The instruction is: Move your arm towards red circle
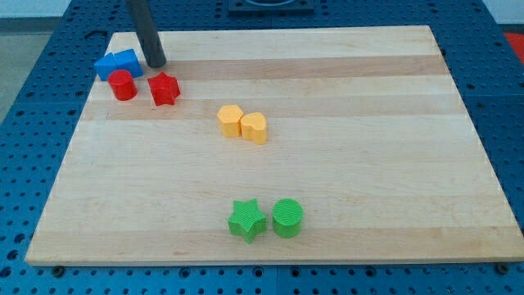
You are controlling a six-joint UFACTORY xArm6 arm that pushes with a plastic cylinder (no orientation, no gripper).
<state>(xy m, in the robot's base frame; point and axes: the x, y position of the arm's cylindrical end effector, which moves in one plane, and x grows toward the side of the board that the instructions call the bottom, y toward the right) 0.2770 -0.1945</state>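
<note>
Green blocks are seen nearest the view's bottom: a green star (246,220) and, just beside it on the view's right, a green circle (287,218). Both lie far below and to the right of my tip (157,63), which is located near the top left corner of the board.

Surface: a pale wooden board (393,164) with visible grain bands, laid on a blue perforated table (33,123) that shows on all sides. A dark fixture is partly seen at the view's top edge; what it is cannot be told.

No claw is fitted; the arm ends in a plain dark rod, so nothing is clasped or released, and the rod touches no block as far as can be told.

The red circle (124,85) is placed just below and to the left of my tip, near but apart from it. A blue block (118,63), shape unclear, is found directly left of my tip, close to it and touching or nearly touching the red circle's upper side. A red star (164,88) is seen just below my tip, slightly right.

Two yellow blocks, a yellow hexagon (230,120) and a yellow rounded block (255,127), are set side by side, well below and right of my tip.

The blue block sits near the board's left edge. Bare wood is noted across the whole right side.
</note>
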